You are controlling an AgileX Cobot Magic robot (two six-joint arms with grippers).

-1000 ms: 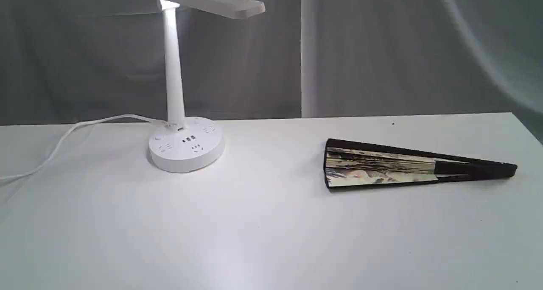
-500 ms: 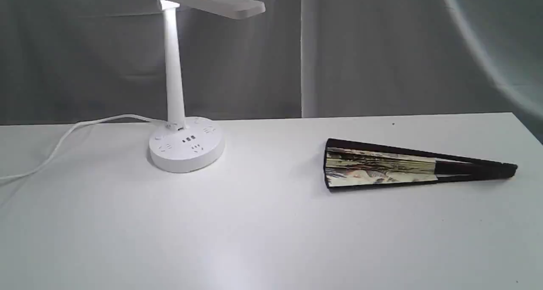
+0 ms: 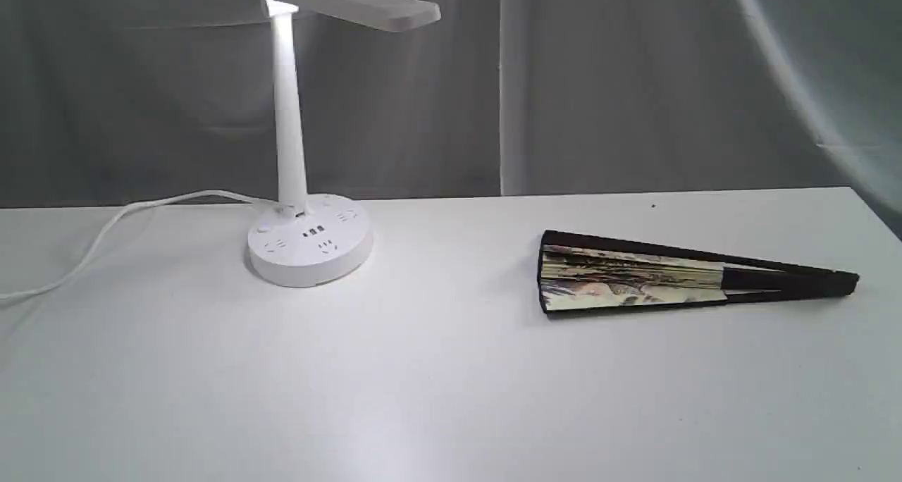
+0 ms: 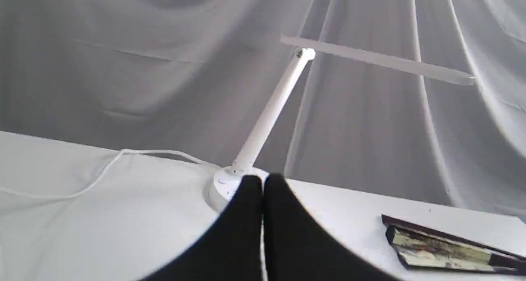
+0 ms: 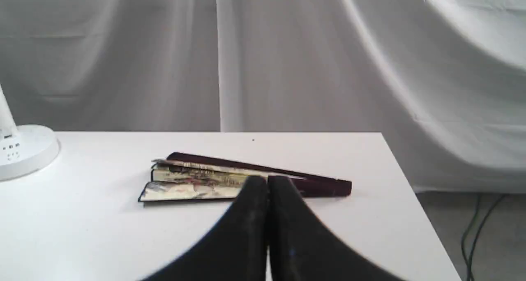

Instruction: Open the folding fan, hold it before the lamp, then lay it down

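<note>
The folding fan [image 3: 669, 277] lies nearly closed on the white table at the right, its pleated painted paper showing between dark guards; it also shows in the left wrist view [image 4: 444, 248] and the right wrist view [image 5: 213, 178]. The white lamp [image 3: 290, 130] stands at the left with its head lit, and appears in the left wrist view [image 4: 267, 112]; only its base [image 5: 24, 149] shows in the right wrist view. My left gripper [image 4: 262, 182] is shut and empty, short of the lamp base. My right gripper [image 5: 267, 182] is shut and empty, short of the fan. Neither gripper shows in the exterior view.
A white cord [image 3: 106, 232] runs from the lamp base off the table's left side. Grey cloth [image 3: 634, 80] hangs behind the table. The table's right edge [image 5: 415, 194] drops to a floor with dark cables [image 5: 476, 227].
</note>
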